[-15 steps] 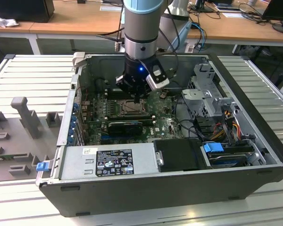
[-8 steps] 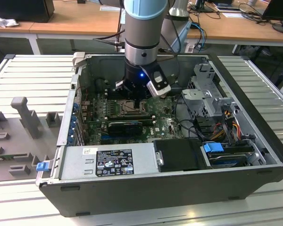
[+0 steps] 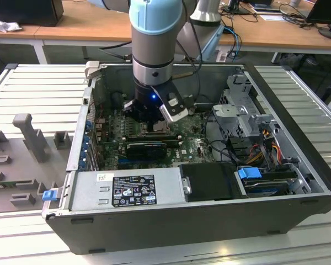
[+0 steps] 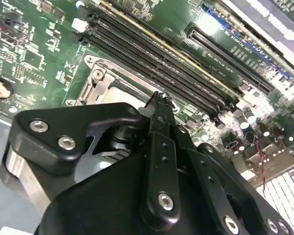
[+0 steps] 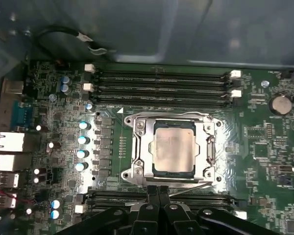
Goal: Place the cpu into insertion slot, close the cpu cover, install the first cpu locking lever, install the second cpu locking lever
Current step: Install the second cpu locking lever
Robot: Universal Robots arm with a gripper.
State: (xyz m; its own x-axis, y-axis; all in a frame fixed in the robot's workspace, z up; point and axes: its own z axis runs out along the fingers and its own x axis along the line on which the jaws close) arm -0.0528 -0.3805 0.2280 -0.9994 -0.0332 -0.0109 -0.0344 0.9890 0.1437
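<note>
An open computer case (image 3: 298, 204) is seen lying on a ribbed metal surface (image 3: 33, 88) in the exterior view, with the green motherboard (image 5: 264, 161) exposed inside it. The arm (image 3: 157, 38) is lowered straight down into the case, its wrist vertical above the middle of the board, and a blue light is lit on the wrist.

A grey power supply (image 3: 127, 190) is set along the near side of the case, and a drive bay with a blue tab (image 3: 249, 173) is seen at the exterior view's right.

In the first wrist view the cpu cover (image 5: 172, 147) is seen lying flat, a silver metal frame with a large square window, fixed at its corners by screws. Through that window the cpu (image 5: 174, 146) is shown, a square chip with a dull silver-grey face, seated in the insertion slot (image 5: 157, 169), whose dark rim is visible round the chip's edge. A thin metal locking lever (image 5: 191, 189) is laid slanting along the near edge of the frame.

Four long black memory slots (image 5: 161, 87) are counted on the far side of the socket, and two more slots (image 5: 112, 198) are seen on its near side.

The gripper (image 5: 158, 190) is held just above the near edge of the socket, its two fingers (image 4: 159, 115) pressed together with nothing between them, their tip close to the lever.

Four blue-topped capacitors (image 5: 82, 139) are lined up beside the socket.
</note>
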